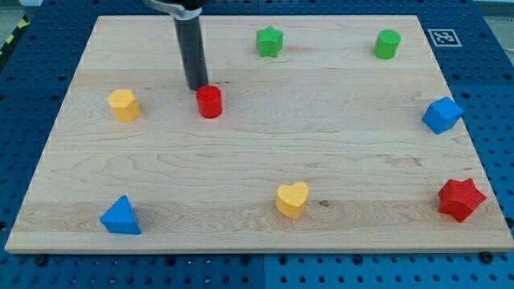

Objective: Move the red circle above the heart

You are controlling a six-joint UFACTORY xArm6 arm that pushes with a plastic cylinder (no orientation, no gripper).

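Note:
The red circle block (210,102) stands on the wooden board in the upper left-centre of the view. The yellow heart (292,199) lies lower down, right of centre, near the view's bottom. My tip (197,87) is at the end of the dark rod, just up and left of the red circle, touching or almost touching its upper left edge. The heart is far from the tip, down and to the right.
A yellow hexagon-like block (124,105) sits left of the red circle. A green star (270,42) and green cylinder (387,44) are near the top. A blue cube (442,115) and red star (461,199) are at the right. A blue triangle (121,217) is at bottom left.

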